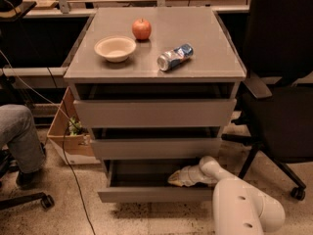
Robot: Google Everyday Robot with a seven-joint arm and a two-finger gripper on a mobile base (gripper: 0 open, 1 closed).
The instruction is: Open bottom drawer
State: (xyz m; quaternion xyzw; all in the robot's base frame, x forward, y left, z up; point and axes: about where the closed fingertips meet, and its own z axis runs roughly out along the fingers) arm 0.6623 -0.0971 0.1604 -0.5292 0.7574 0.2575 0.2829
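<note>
Reaching into the open bottom drawer (151, 195) is the hand (177, 177); its grip I cannot tell

A single camera sits in front of the cabinet (155, 112), higher than its top. It faces the cabinet tilted downward, so the top surface and all three fronts show. It is fairly near: the cabinet fills the middle, with a chair (283, 82) right of it and a box (66, 138) left of it. The arm (244, 209) enters below the cabinet's right front corner, nearest the lens. The gripper (178, 177) is inside the bottom drawer (151, 195), toward its right side.
</note>
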